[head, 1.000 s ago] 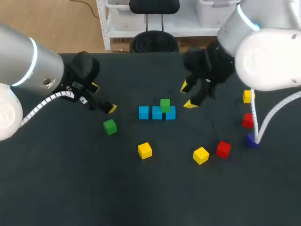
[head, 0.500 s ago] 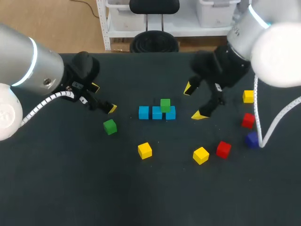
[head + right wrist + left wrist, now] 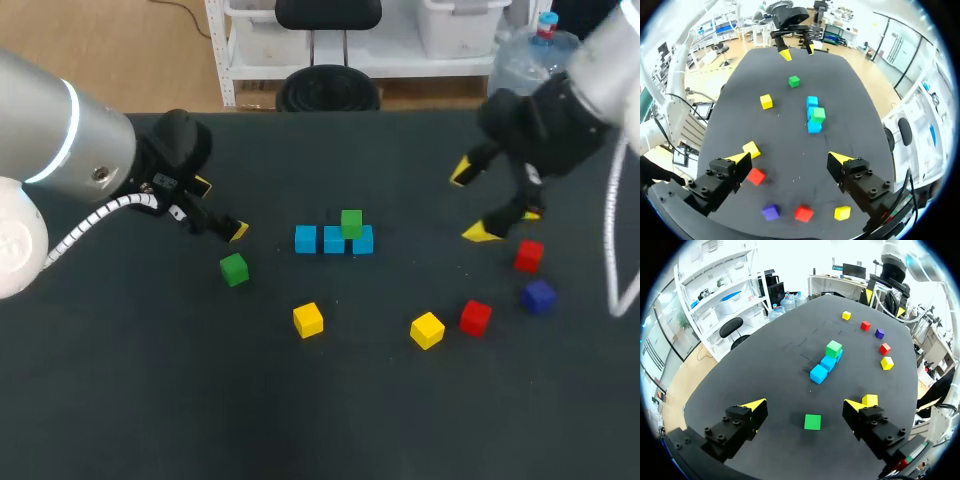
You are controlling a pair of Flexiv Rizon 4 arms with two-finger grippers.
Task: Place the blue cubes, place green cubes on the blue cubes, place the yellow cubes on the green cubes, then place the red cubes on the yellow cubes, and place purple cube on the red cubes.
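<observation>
Three blue cubes (image 3: 333, 240) lie in a row mid-table. One green cube (image 3: 351, 223) sits on top, over the seam of the middle and right ones. A second green cube (image 3: 234, 269) lies loose to the left, just ahead of my open left gripper (image 3: 220, 208) in the left wrist view (image 3: 812, 422). My right gripper (image 3: 472, 202) hangs open and empty, right of the stack. Two yellow cubes (image 3: 308, 319) (image 3: 427, 329), two red cubes (image 3: 475, 317) (image 3: 528, 256) and the purple cube (image 3: 539, 296) lie loose. A third yellow cube (image 3: 842, 212) shows in the right wrist view.
The right arm's white cable (image 3: 612, 250) hangs over the table's right side, near the red and purple cubes. Bare black table (image 3: 150, 400) fills the front left.
My right gripper has drawn away to the right from beside the blue row, and its fingers have spread wider. The left arm and all cubes have kept still.
</observation>
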